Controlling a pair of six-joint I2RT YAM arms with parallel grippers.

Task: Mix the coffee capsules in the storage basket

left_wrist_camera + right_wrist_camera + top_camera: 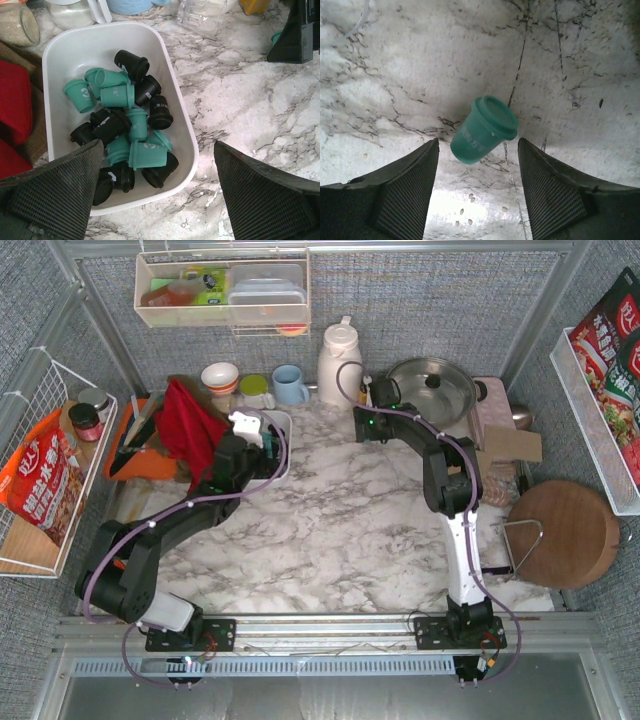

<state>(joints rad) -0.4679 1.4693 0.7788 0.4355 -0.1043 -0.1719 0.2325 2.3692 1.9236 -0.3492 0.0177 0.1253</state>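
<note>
The white storage basket holds a jumbled heap of several teal and black coffee capsules. My left gripper hangs open over its near end, one finger above the capsules and the other above bare marble. In the top view the basket's rim shows beside the left gripper. One teal capsule lies on its side on the marble, just past the tips of my open right gripper; neither finger touches it. The right gripper sits at the back middle.
A white jug, blue mug and bowl line the back. A steel pot stands right of the right gripper. A red cloth lies left of the basket. A round wooden board rests at the right.
</note>
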